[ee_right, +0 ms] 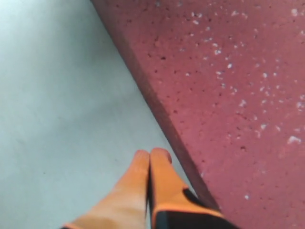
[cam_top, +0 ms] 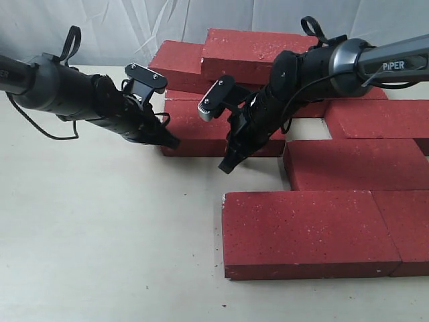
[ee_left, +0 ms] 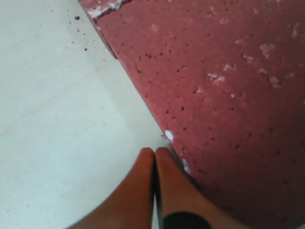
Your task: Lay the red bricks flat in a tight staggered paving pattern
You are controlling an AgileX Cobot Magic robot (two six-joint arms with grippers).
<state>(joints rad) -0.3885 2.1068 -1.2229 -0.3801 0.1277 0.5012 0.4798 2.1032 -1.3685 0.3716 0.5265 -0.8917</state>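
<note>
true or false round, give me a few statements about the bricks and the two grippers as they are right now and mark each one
1. The left gripper and the right gripper are both shut with nothing between their fingers. True.
2. One of the red bricks stands upright on its end. False: all the bricks in view lie flat.
3. A bare patch of table shows as a gap among the laid bricks. True.
4. The right gripper's tip rests on top of the front brick. False: it points down at the table beside the near edge of a middle brick, apart from the front brick.
</note>
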